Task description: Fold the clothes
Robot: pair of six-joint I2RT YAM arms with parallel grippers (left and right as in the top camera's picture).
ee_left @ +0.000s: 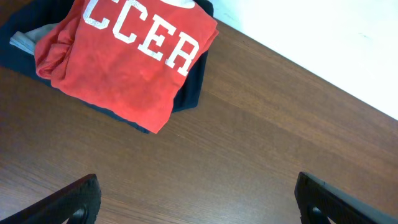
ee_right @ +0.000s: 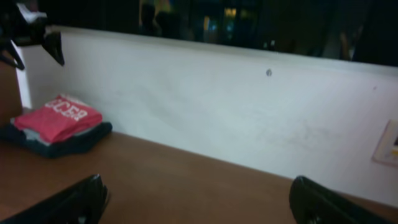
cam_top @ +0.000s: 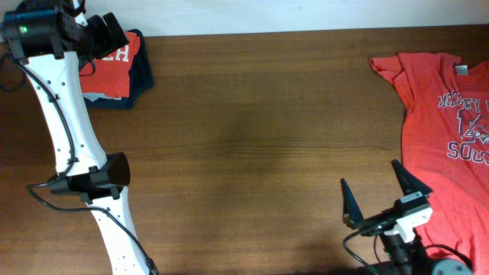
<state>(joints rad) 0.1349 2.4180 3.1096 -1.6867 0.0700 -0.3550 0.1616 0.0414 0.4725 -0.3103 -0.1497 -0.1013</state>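
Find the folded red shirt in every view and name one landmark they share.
Overhead: folded red shirt at the top left corner.
Left wrist: the shirt fills the upper left, lettering up.
Right wrist: the shirt sits small at the left edge, mid-height.
Shared landmark: the dark navy garment under it.

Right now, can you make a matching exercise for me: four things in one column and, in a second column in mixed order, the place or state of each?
1. folded red shirt
2. unfolded red shirt
3. left hand
4. right hand

a. open, near the front edge, right side
b. lying on a dark blue garment
c. open, over the far left corner of the table
d. spread out at the right edge

Pairs: 1-b, 2-d, 3-c, 4-a.
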